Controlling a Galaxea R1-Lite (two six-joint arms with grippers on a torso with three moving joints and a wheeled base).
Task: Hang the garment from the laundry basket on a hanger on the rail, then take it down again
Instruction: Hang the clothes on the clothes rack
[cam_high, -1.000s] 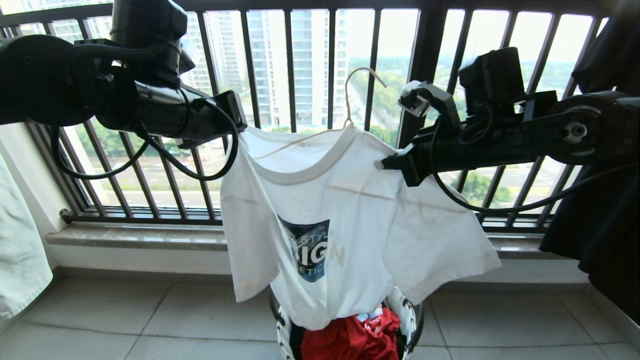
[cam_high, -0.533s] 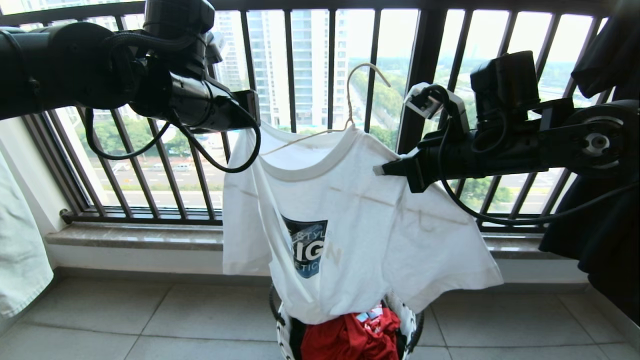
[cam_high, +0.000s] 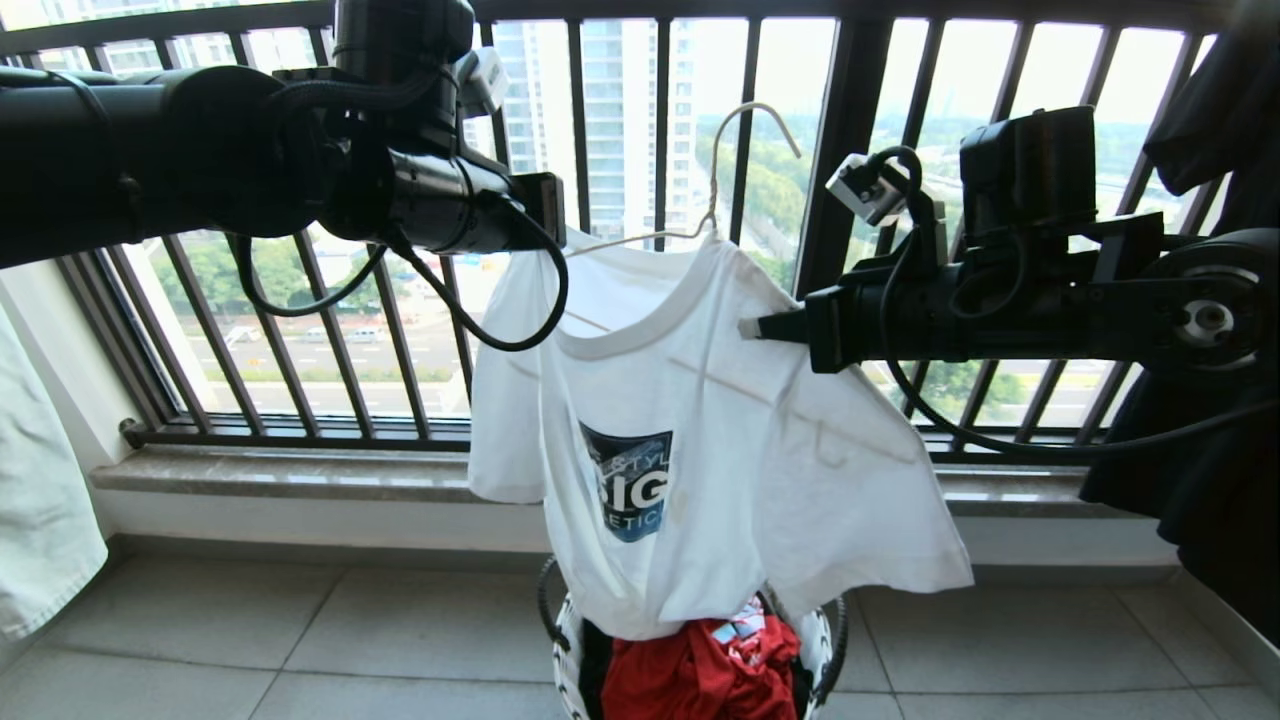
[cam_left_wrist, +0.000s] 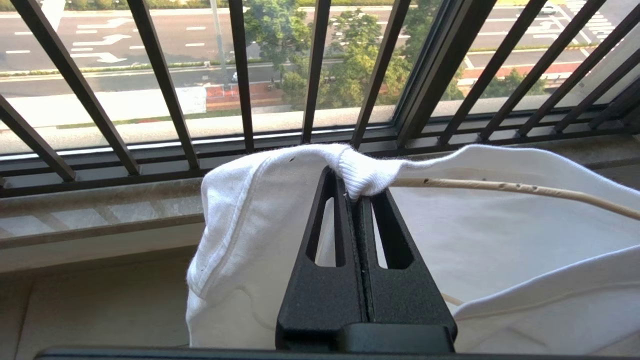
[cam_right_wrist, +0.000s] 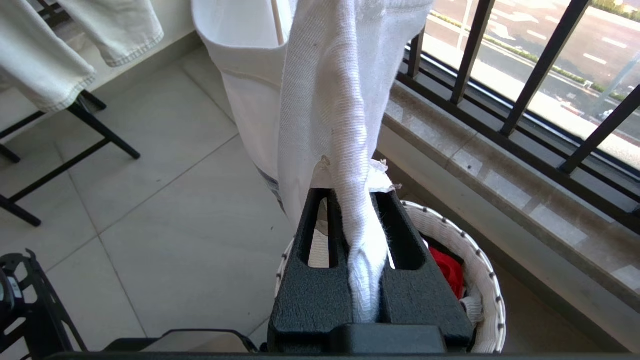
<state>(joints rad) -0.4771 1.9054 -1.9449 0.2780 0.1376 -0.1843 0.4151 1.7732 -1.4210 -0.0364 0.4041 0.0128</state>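
Shirt is on hanger, held over basket w/ L gripper and R gripper both pinched on its shoulders, so I'm mid-lift twd rail, not in view; next I need the hook up & over it.

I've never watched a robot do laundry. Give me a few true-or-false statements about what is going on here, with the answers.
1. Both hands grip the white T-shirt. True: left hand and right hand are shut on it.
2. The cream wire hanger is inside the shirt. True.
3. The hanger's hook is on a rail. False: it hooks nothing.
4. The woven basket is empty. False: a red cloth lies in it.
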